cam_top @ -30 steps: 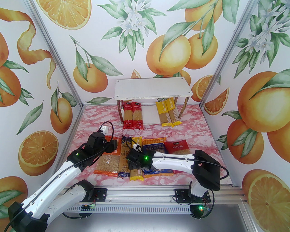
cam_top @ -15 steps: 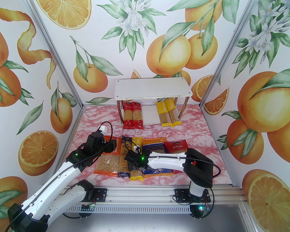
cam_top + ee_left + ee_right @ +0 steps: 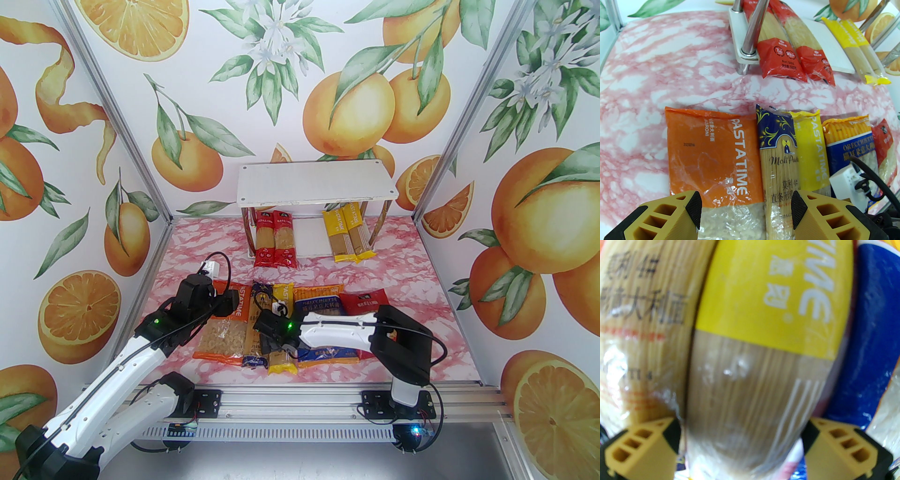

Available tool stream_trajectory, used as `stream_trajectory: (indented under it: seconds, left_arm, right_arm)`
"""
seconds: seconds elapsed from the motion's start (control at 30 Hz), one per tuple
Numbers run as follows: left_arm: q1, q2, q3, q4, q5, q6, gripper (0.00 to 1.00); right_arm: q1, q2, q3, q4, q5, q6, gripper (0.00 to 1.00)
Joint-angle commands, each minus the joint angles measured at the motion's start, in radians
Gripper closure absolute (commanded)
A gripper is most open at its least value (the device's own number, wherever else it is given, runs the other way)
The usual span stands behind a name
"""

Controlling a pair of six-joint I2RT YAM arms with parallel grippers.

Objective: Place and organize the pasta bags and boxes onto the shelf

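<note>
Right gripper (image 3: 740, 436): fingers spread, straddled yellow PASTATIME spaghetti pack (image 3: 764, 333), in row before shelf (image 3: 314, 187). Left gripper (image 3: 745, 206): fingers spread, hung over orange bag (image 3: 710, 152) right edge. Lower board (image 3: 311, 239) showed white gap between red pair (image 3: 275, 239) and yellow pair (image 3: 349, 232).

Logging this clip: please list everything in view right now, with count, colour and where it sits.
shelf: one, white boards on chrome legs, back of the table.
red spaghetti packs: two, red, side by side on the left of the lower board.
yellow spaghetti packs: two, yellow, side by side on the right of the lower board.
orange bag: one, orange, left end of the front row.
dark blue spaghetti pack: one, dark blue top, right of the orange bag.
front yellow pack: one, yellow, next in the row.
blue bag: one, blue and orange, next.
red bag: one, red, right end of the row.
table: one, pink marble pattern.
left gripper: yellow and black, open, above the orange bag and the dark blue spaghetti pack.
right gripper: yellow and black, open, straddling the front yellow pack.
</note>
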Motion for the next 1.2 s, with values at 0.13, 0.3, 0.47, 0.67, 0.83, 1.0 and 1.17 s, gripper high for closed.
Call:
stream_trajectory:
  seconds: [0.13,0.3,0.47,0.67,0.83,1.0,1.17]
  left_arm:
    - [0.018,-0.010,-0.013,-0.007,0.005,0.015,0.33]
    - [0.022,0.002,-0.010,0.005,0.013,0.012,0.33]
    - [0.023,0.009,-0.003,0.009,0.019,0.014,0.36]
    - [0.025,0.009,0.006,0.010,0.017,0.017,0.41]
    - [0.024,0.012,0.012,0.011,0.016,0.020,0.41]
    - [0.026,0.016,0.012,0.021,0.017,0.022,0.41]
    - [0.029,0.031,0.017,0.037,0.023,0.019,0.41]
  right_arm:
    - [-0.029,0.020,-0.108,0.057,-0.079,0.012,0.28]
    - [-0.027,-0.014,-0.160,0.066,-0.114,0.008,0.49]
    - [-0.027,-0.061,-0.173,0.063,-0.123,-0.010,0.93]
    - [-0.029,-0.134,-0.155,0.015,-0.057,-0.042,1.00]
    - [-0.029,-0.254,-0.151,-0.023,0.025,-0.068,1.00]
    - [-0.029,-0.376,-0.129,-0.102,0.099,-0.100,1.00]
    - [-0.035,-0.470,-0.101,-0.200,0.159,-0.127,1.00]
